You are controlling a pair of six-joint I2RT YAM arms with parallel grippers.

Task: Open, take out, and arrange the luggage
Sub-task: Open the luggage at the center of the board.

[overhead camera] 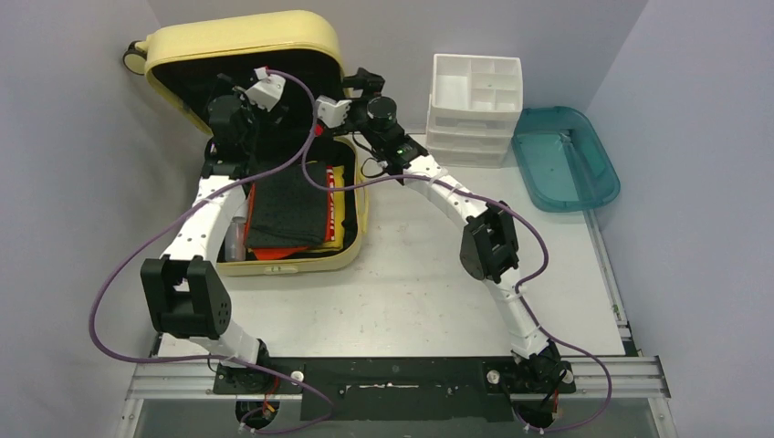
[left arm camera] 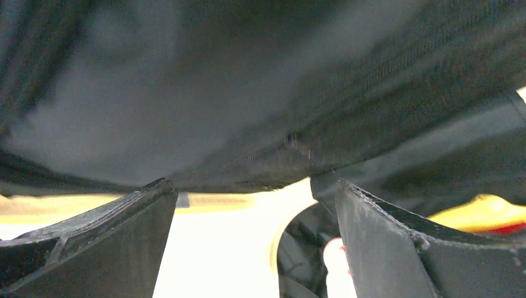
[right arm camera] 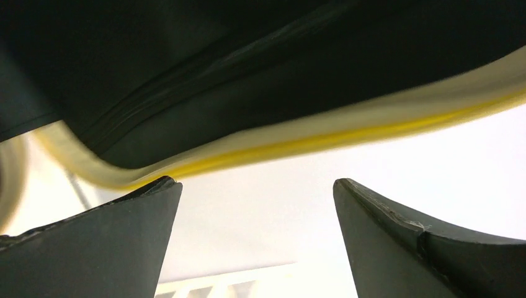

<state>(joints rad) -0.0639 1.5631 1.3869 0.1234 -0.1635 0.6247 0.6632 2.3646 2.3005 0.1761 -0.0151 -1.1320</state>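
Left gripper (left arm camera: 251, 189) and right gripper (right arm camera: 255, 186) are seen spread wide, nothing held; both are positioned at the raised lid of the luggage (overhead camera: 242, 38); dark folded cloth (overhead camera: 290, 205) seen inside.

Luggage (left arm camera: 248, 93) lining blurry, edge-cropped.
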